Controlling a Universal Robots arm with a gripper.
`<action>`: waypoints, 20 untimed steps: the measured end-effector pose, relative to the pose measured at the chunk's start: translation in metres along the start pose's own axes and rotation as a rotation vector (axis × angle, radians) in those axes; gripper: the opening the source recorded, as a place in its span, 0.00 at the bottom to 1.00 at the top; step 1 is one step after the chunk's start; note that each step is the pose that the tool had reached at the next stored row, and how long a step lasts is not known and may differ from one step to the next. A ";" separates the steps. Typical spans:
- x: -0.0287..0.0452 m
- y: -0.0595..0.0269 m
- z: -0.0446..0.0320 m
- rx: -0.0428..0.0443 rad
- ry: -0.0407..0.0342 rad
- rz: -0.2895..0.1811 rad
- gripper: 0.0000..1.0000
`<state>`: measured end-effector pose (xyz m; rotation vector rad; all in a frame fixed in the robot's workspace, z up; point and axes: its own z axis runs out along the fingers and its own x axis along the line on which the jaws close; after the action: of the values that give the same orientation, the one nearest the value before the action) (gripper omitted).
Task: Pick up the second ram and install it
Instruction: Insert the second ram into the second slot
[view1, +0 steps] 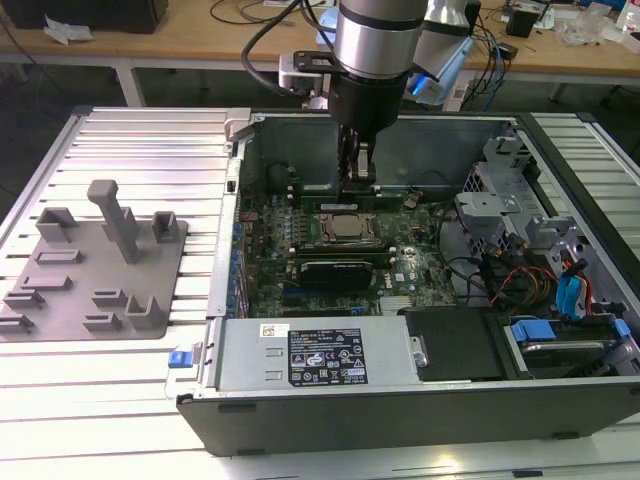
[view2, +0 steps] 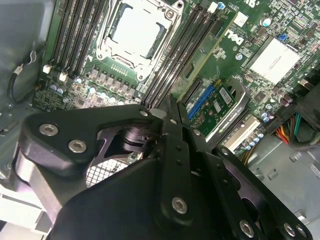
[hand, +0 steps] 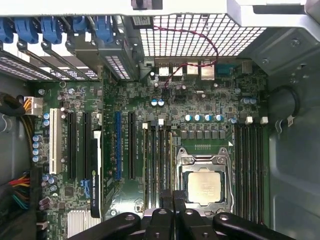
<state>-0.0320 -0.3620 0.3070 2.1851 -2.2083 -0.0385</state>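
The second ram (view2: 207, 47) is a long thin green stick held on edge in the air above the board near the processor socket (view2: 135, 30). In the exterior view the ram (view1: 390, 196) runs along the far side of the socket (view1: 345, 228). My gripper (view1: 357, 180) reaches straight down into the open computer case onto the stick's middle. In both wrist views the black fingers (view2: 170, 145) are pressed together with the stick's edge (hand: 171, 160) running in between them, so the gripper (hand: 173, 196) is shut on the ram. The half of the stick under the gripper (view2: 172, 102) is hidden.
The case's metal walls (view1: 240, 190) surround the motherboard. A dark expansion card (view1: 335, 272) lies on the near side of the socket, and a power supply box (view1: 320, 355) in front of it. Cables and drive bays (view1: 545, 270) fill the exterior view's right. A grey holder plate (view1: 95, 265) lies outside, at the exterior view's left.
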 end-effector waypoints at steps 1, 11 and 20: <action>0.0000 0.0000 0.0004 0.0000 0.0000 0.000 0.09; -0.0001 -0.0003 0.0078 0.0001 0.0044 0.000 0.09; -0.0001 -0.0009 0.0209 0.0001 0.0066 0.000 0.09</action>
<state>-0.0320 -0.3621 0.2861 2.1818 -2.2052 -0.0311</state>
